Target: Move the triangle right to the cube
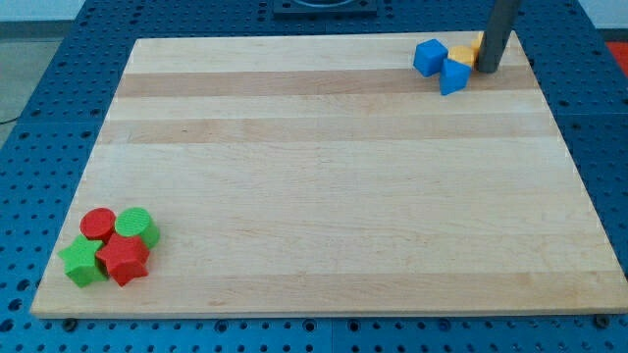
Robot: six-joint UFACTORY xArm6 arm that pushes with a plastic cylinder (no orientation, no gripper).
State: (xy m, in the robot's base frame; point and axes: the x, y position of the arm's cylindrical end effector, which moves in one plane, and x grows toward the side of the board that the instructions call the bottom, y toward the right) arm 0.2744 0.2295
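Note:
A blue triangle block (452,76) lies near the view's top right on the wooden board (324,176). A blue cube (429,57) sits just to its upper left, touching it. A yellow block (464,53), shape unclear, lies behind them, partly hidden by the rod. My tip (486,71) stands just right of the blue triangle and against the yellow block's right side.
At the view's bottom left is a cluster: a red cylinder (97,224), a green cylinder (137,226), a green star (81,261) and a red star (124,258). The board's right edge lies close to my tip.

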